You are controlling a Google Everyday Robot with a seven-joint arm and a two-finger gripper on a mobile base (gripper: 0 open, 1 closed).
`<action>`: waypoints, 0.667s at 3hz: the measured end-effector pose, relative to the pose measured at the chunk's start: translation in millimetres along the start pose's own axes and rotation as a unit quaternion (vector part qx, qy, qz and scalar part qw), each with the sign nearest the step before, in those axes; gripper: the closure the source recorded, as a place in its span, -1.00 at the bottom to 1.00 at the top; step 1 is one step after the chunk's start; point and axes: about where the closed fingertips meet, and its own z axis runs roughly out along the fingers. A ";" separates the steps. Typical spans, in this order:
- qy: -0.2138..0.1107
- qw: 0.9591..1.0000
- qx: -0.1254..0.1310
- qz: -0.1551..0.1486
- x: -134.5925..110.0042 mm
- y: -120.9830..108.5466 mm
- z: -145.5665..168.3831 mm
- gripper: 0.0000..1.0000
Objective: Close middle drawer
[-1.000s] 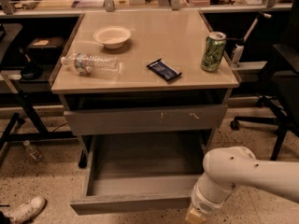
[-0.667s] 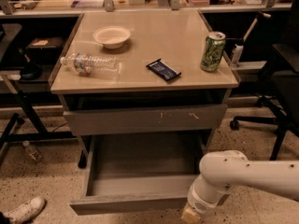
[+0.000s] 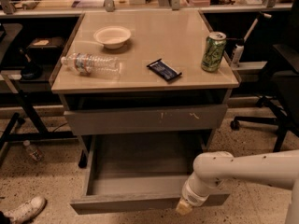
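The middle drawer [image 3: 140, 169] is pulled far out below the tabletop, showing its bare grey inside. Its plain flat front [image 3: 126, 203] faces me near the floor. Above it sits the grey drawer front with pale scratch marks [image 3: 145, 119], pulled out a little. My gripper [image 3: 183, 207] hangs at the end of the white arm [image 3: 243, 167] from the right. It is right at the outer face of the middle drawer's front, toward its right end. Its pale yellowish tip is level with the front's lower edge.
On the tabletop [image 3: 154, 50] lie a clear plastic bottle [image 3: 91, 63], a white bowl [image 3: 112, 36], a dark snack wrapper [image 3: 164, 70] and a green can [image 3: 213, 51]. A black office chair [image 3: 280, 83] stands at right. A white shoe [image 3: 23, 210] and a small bottle [image 3: 32, 150] lie on the floor at left.
My gripper and arm have shifted a little to the left along the middle drawer's front. The drawer looks just as far out as before.
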 end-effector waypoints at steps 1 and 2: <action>0.000 1.000 0.001 0.001 -1.0 -0.8 -0.6 0.69; 0.000 1.000 0.001 0.001 -0.9 -0.8 -0.6 0.22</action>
